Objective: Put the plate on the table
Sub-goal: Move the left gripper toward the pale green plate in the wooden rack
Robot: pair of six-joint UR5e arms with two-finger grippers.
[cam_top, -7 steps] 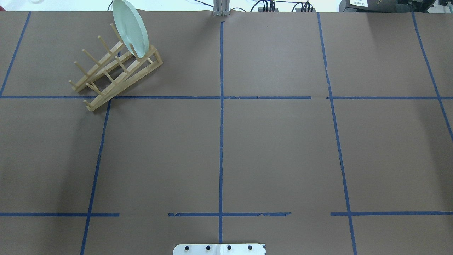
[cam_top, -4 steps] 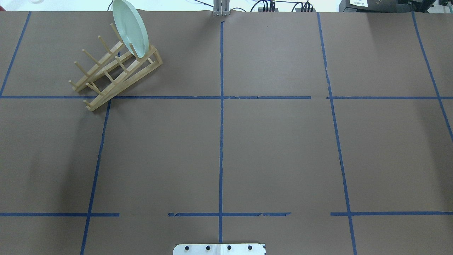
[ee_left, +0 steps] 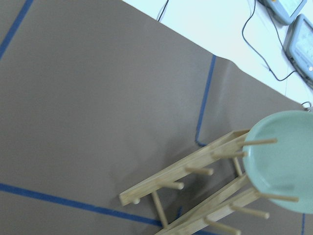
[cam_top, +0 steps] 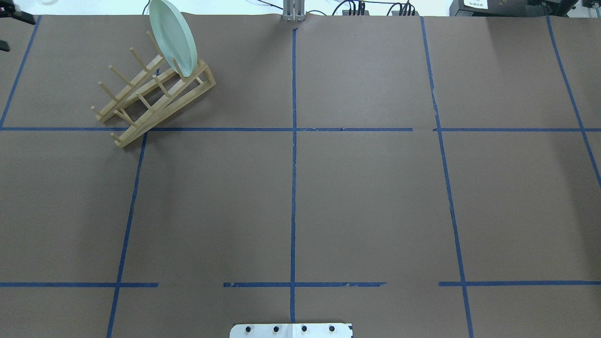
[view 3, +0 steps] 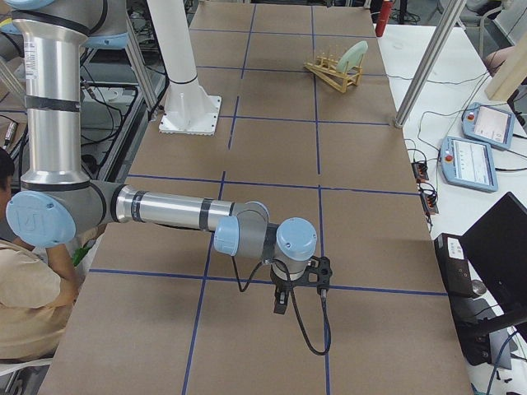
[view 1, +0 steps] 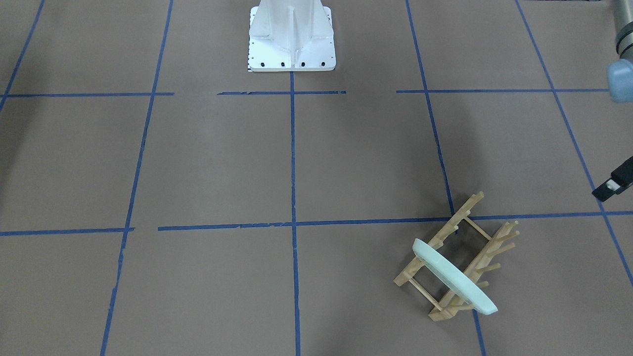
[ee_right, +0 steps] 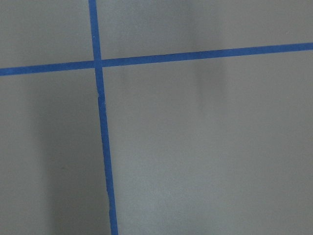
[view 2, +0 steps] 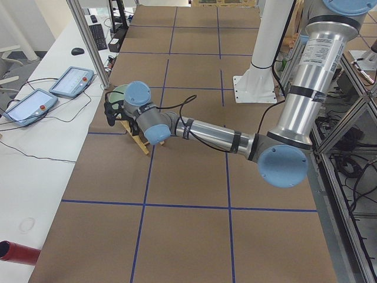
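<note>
The pale mint-green plate (cam_top: 173, 40) stands on edge in the end slot of the wooden peg rack (cam_top: 150, 98), at the far left of the brown table (cam_top: 366, 197). It also shows in the front view (view 1: 455, 277) and the left wrist view (ee_left: 286, 161). My left gripper (cam_top: 7, 30) shows only as two dark tips, set apart, at the overhead view's left edge, left of the rack and clear of the plate. It holds nothing. My right gripper (view 3: 284, 300) hangs low over bare table far from the rack; it is open.
The white robot base (view 1: 291, 37) stands at the table's near edge. Teach pendants (view 3: 486, 144) and cables lie on the white bench beyond the table's far edge. Blue tape lines grid the table.
The left gripper's dark tips have come into the overhead view at its top left edge. The plate and the rack have not moved.
</note>
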